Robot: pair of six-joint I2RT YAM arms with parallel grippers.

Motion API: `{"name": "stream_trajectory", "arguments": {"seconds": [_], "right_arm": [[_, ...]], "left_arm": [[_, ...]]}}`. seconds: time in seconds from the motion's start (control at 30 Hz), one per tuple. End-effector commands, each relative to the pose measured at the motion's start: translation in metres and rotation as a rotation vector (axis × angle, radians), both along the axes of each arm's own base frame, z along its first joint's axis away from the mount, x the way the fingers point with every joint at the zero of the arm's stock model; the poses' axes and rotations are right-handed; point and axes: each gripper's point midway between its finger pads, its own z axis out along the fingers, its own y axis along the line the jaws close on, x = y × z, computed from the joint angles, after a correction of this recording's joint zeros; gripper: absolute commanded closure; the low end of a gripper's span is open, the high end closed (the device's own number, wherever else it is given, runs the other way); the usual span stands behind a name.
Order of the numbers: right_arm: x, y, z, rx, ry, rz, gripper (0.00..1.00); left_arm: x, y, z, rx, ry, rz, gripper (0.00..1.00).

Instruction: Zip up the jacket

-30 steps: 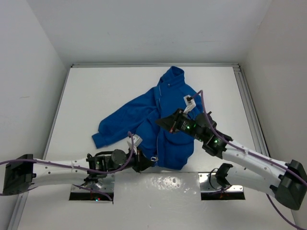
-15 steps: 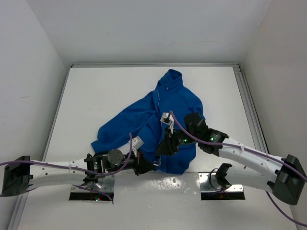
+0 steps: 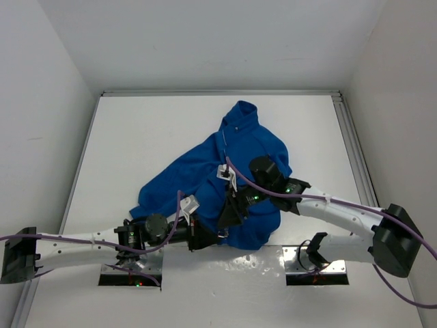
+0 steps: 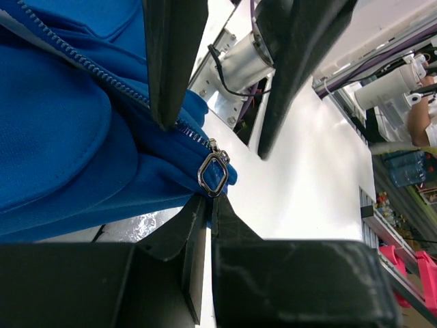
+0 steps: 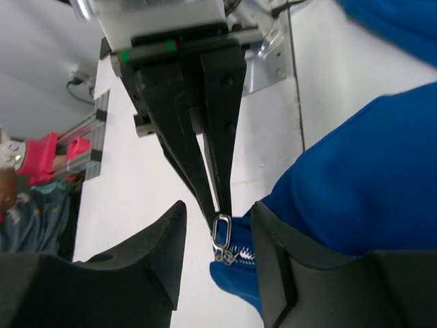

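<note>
The blue jacket lies crumpled mid-table, collar toward the back, its zipper running down to the near hem. My left gripper is shut on that hem, just below the silver zipper pull; blue fleece fills the left part of the left wrist view. My right gripper hangs over the same spot, open. In the right wrist view the right gripper has the zipper pull between its fingers, untouched, with the jacket to the right. The left gripper's closed fingers point at the pull.
The white table is walled at the left, back and right, with a metal rail along the right side. Two metal base plates sit at the near edge. Purple cables trail along both arms.
My right gripper has come from the jacket's middle down to the near hem and opened around the zipper pull. The left gripper has stayed shut on the hem.
</note>
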Motion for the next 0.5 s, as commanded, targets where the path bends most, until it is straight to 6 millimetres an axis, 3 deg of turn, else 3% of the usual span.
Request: {"name": "stream_trajectory", "arguments": {"seconds": [0.0,0.07,0.47], "right_arm": [[-0.012,-0.002,-0.001,0.027,0.027,0.072,0.57],[-0.014,-0.005,-0.01,0.002,0.042,0.075,0.54],[-0.015,0.001,-0.021,-0.031,0.07,0.106,0.53]], "left_arm": [[-0.008,-0.003,0.015,-0.061,-0.021,-0.046,1.0],[-0.008,-0.004,0.016,-0.066,-0.023,-0.045,1.0],[-0.009,-0.006,0.015,-0.065,-0.025,-0.052,1.0]]}}
